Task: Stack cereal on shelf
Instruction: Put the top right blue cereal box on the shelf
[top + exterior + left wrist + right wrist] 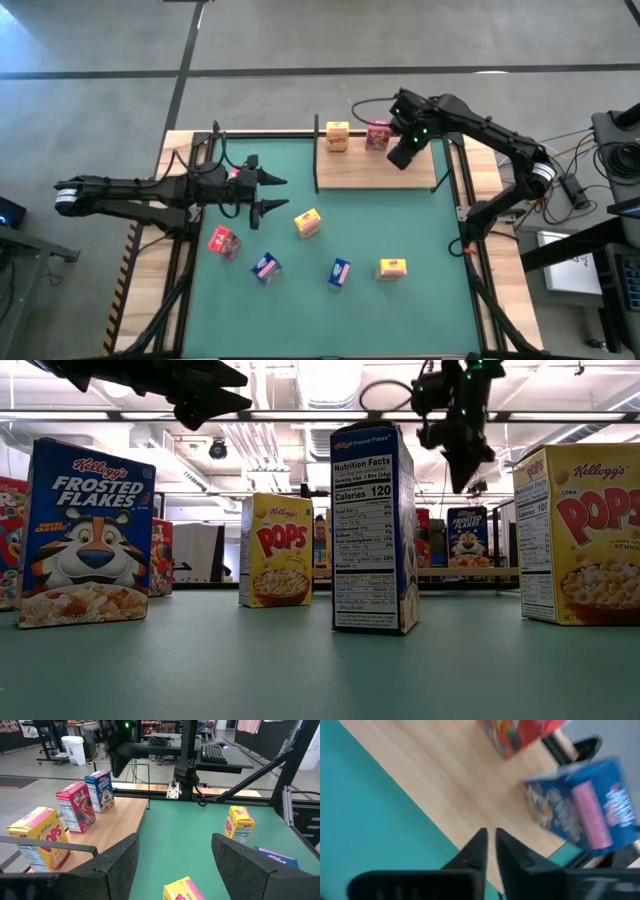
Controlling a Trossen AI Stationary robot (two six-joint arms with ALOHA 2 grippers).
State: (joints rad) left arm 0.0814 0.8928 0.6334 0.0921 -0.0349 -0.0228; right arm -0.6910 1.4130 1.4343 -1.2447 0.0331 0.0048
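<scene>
The right pincer [402,158] hangs over the right part of the shelf [350,170] at the far side of the tabletop [400,225], clenched on nothing; three cereal boxes stand on the shelf, a yellow one [338,136], a red one [377,134] and a blue one [99,790]; the left pincer [275,194] waits released above the left of the tabletop; six more boxes [306,223] lie scattered across the near mat.

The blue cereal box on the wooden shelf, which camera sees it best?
The left wrist view: the blue box stands upright and unblocked on the shelf. The right wrist view shows it close but blurred and tilted. In the low view it is far behind other boxes. In the high view the right arm hides it.
</scene>
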